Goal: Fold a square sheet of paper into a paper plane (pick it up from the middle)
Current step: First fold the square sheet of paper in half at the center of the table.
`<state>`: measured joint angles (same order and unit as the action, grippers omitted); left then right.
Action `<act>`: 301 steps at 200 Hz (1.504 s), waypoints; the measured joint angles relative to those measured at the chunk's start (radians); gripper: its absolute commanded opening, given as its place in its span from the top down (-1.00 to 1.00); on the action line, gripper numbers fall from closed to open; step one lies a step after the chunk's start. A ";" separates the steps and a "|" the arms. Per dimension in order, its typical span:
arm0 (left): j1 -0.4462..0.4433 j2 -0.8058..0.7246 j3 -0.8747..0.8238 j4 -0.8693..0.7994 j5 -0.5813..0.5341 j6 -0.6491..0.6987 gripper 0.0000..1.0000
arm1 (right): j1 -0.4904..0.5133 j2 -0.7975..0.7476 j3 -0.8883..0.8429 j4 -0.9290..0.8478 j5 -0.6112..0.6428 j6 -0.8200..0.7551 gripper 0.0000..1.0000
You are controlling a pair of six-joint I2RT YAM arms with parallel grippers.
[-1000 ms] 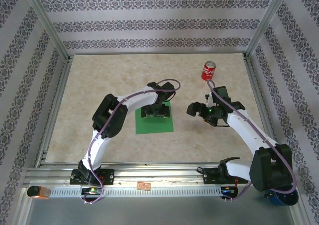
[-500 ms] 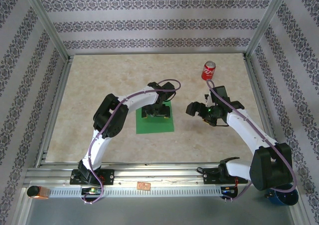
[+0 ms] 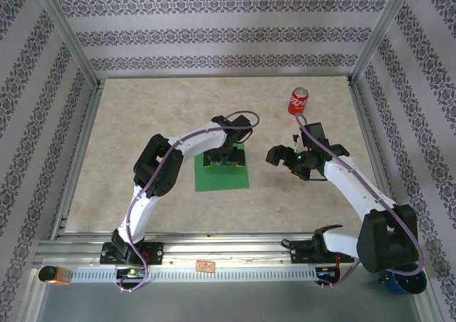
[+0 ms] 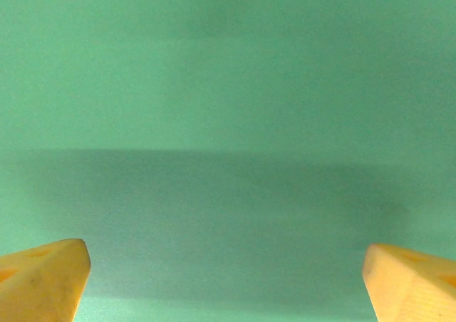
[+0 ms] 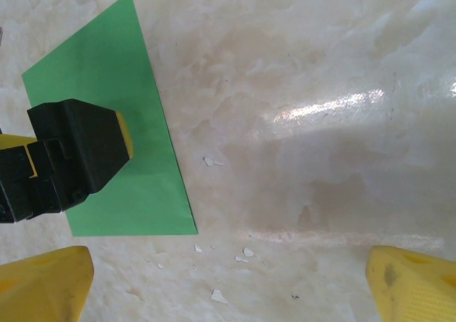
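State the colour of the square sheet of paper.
Plain bright green; the square sheet of paper shows best in the right wrist view.

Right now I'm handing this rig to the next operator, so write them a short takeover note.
Left gripper: open, close over the square sheet of paper; contact unclear.
Right gripper: open, empty, over bare table right of the sheet.
Sheet: flat and unfolded, mid-table. A red soda can lies far right.
Done: nothing picked up or folded.
Left: pick up the sheet from the middle and make every fold.

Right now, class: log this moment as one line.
left hand open over green sheet | right hand open beside it | plane not yet folded
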<state>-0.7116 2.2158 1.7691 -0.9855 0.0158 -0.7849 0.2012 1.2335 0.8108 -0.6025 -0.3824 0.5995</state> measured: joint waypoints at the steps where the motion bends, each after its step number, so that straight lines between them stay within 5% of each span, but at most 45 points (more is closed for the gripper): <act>1: 0.000 0.000 0.000 0.000 0.000 0.000 -0.97 | 0.000 0.000 0.000 0.000 0.000 0.000 -0.96; 301: 0.000 0.001 -0.011 -0.011 -0.040 -0.001 -0.94 | 0.018 -0.015 0.003 -0.010 0.029 0.052 -0.96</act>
<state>-0.7116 2.2166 1.7584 -0.9966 -0.0238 -0.7860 0.2195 1.2182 0.8139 -0.6128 -0.3538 0.6518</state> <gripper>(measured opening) 0.963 0.982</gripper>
